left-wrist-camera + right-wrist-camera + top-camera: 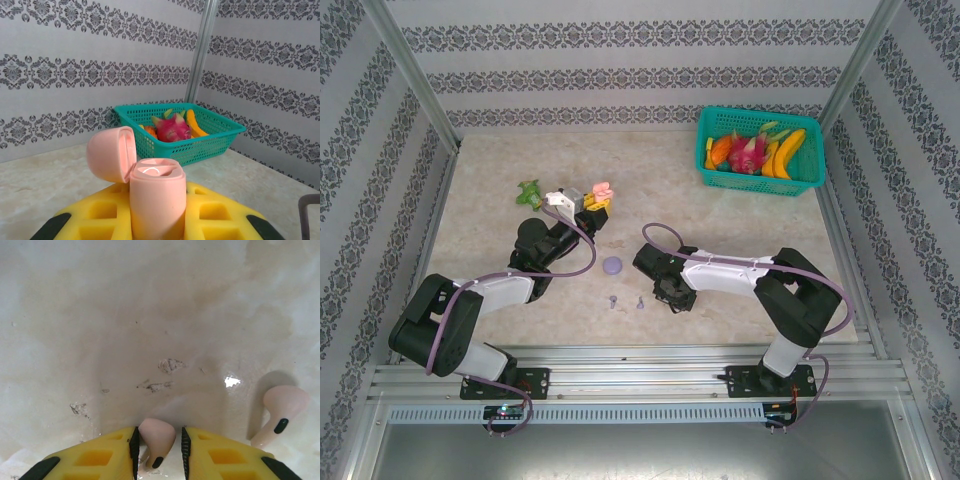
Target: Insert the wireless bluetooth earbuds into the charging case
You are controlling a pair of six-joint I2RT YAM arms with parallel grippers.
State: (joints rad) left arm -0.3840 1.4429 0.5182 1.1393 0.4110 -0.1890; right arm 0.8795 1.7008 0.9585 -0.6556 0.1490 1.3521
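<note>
From above, the left fingers (592, 204) pinch a pink charging case (603, 190), and two purple earbuds (613, 300) lie on the table (750, 220) near the right fingers (672, 292). The left wrist view shows the case's lid open. In the right wrist view a pale pink earbud (156, 437) sits between the right fingers, perhaps touched, I cannot tell; a second pink earbud (280, 412) lies to their right.

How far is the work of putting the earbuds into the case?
Done: the pink charging case is open, held by the left tool. In hand: the right tool straddles one pink earbud on the table. Left: seating it, the second pink earbud beside it, and two purple earbuds near the purple case.
</note>
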